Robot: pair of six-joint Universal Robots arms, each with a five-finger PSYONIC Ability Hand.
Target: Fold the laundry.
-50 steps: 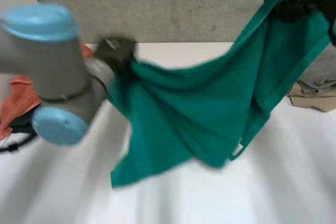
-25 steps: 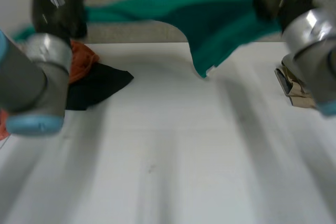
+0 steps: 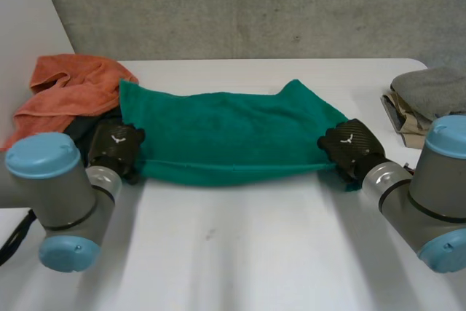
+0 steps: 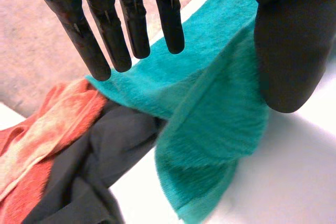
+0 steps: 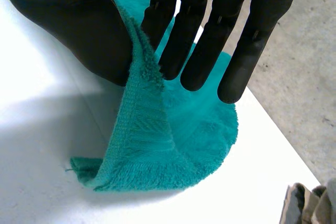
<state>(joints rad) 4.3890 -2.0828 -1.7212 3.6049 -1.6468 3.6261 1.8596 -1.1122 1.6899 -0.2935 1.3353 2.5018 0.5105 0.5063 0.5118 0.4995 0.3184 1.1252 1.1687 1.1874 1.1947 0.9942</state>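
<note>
Counts: one green towel (image 3: 226, 132), one orange towel (image 3: 73, 85), one dark cloth (image 3: 81, 127), two folded pieces stacked, grey (image 3: 429, 89) on beige (image 3: 406, 118). Two hands, both mine.

Green towel is spread wide and mostly flat on the white table (image 3: 240, 253), long side running left to right. It's between my two hands, near edge doubled into a soft roll. My left hand (image 3: 115, 147) is at its near-left end, my right hand (image 3: 349, 143) at its near-right end.

Right wrist view: my right hand (image 5: 73, 35) pinches the towel (image 5: 157, 145). The hemmed edge rises from the table and goes up between my thumb and my straight fingers (image 5: 210, 35), touching both. The loose corner hangs below them and rests on the table. A bit of the beige piece (image 5: 307, 203) sits off to the side.

Left wrist view: the towel (image 4: 215, 114) lies under my left hand (image 4: 286, 40), with a ridge of it climbing toward the palm. Its corner is folded under on the table. Cannot tell whether this hand grips it or only hovers over it.

Orange towel (image 4: 47, 129) is bunched at the far-left of the table, touching the green towel's left end. The dark cloth (image 4: 105, 166) lies partly under the orange one, just beside my left hand. The folded stack sits at the table's right edge, apart from the green towel.
</note>
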